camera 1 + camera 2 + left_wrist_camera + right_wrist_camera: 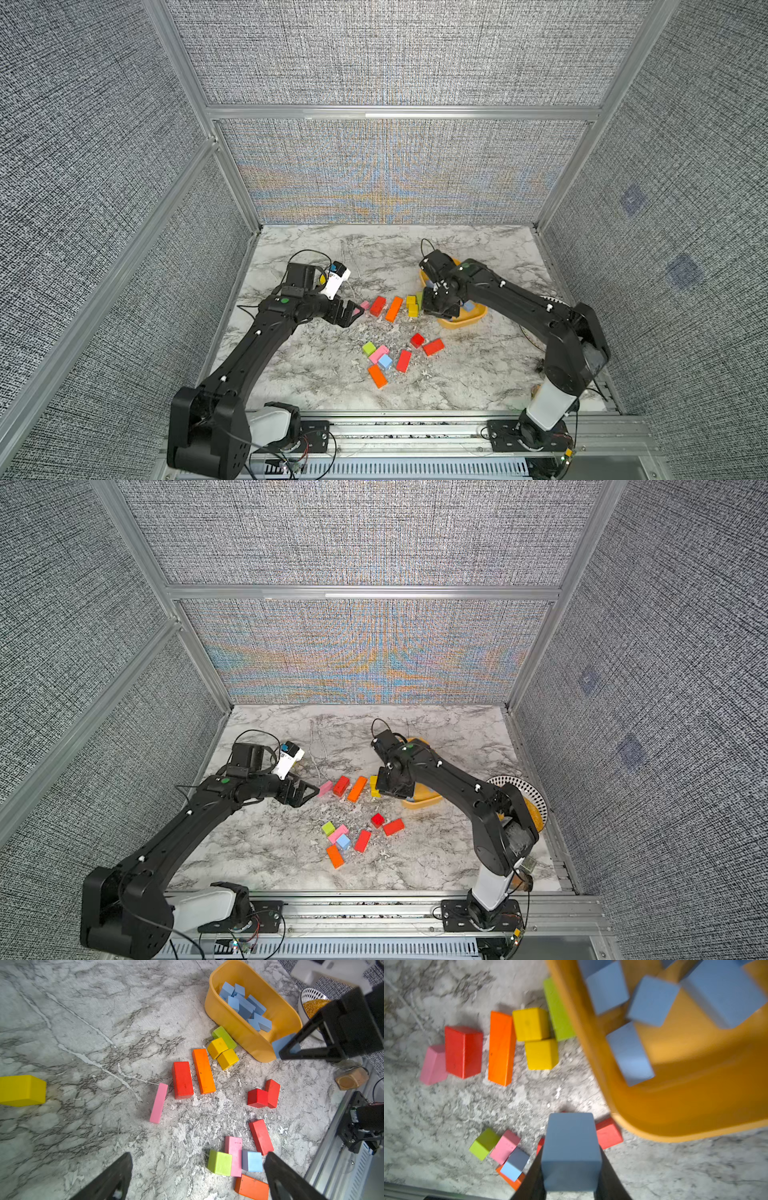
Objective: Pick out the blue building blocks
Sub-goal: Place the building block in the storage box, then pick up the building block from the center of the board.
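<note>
The right gripper [571, 1155] is clamped on 1 blue block [571, 1142], held off the table at about 8 o'clock of the bin [465, 322] in a top view. A heap of blue blocks [245, 1005] lies in the bin. 1 blue cube [385, 361] sits on the table at 6 o'clock of the orange brick [393, 308], touching a pink brick [377, 353]. The left gripper [198, 1155] is spread wide and empty, at 9 o'clock of the red brick [377, 306].

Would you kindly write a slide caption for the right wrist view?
Right hand grips a blue block near the bin holding other blue blocks.
</note>
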Available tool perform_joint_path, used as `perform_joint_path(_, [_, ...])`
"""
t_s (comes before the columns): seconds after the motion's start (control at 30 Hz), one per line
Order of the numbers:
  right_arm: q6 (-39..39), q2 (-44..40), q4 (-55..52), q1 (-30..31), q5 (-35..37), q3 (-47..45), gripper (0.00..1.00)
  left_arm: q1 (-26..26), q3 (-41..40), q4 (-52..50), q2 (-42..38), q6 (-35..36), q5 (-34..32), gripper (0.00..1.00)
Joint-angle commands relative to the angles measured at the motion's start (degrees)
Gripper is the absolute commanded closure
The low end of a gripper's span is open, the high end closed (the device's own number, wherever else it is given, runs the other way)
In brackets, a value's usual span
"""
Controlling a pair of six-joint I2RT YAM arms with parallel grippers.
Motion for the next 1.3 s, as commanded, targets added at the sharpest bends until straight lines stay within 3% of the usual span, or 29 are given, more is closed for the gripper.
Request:
perform_joint_path(0.0, [-8.3,2.5,-5.4,-4.3,0.6,2.0,0.73,-0.7,4.7,0.7,5.5,1.5,1.2,0.01])
perform_joint_path(0.23, [-11.6,6.0,-5.3,-12.0,-0.6,2.7,0.68,-2.1,18.6,-3.1,18.9,4.7,1.7,0.01])
perform_joint_path(0.37, [-11.9,7.3,-5.6,-13.2,-1.2,3.9,0.62,-2.7,24.3,-5.6,24.8,5.4,2.7,0.02])
perform_joint_path(0.57, [-11.5,7.8,-6.6,-13.4,-1.1,4.1,0.43,-3.3,27.2,-7.3,27.8,5.9,2.5,0.02])
perform_joint_path(0.73, [-11.1,6.8,-7.8,-13.1,-0.2,6.3,0.4,-3.3,27.1,-9.1,27.1,5.4,1.8,0.01])
perform_joint_path(0.97, [-9.5,5.2,-9.2,-6.0,1.1,11.5,0.4,-2.8,21.0,-9.6,19.8,3.5,-1.6,0.0])
perform_joint_path(1.07, [-6.8,4.8,-9.1,-0.1,1.7,11.7,0.4,-2.0,15.5,-6.8,13.9,-4.5,-6.9,0.0])
perform_joint_path(1.27, [0.8,4.4,-3.0,13.2,0.6,7.7,0.39,-1.0,5.2,-3.4,0.7,-6.8,-6.7,0.0])
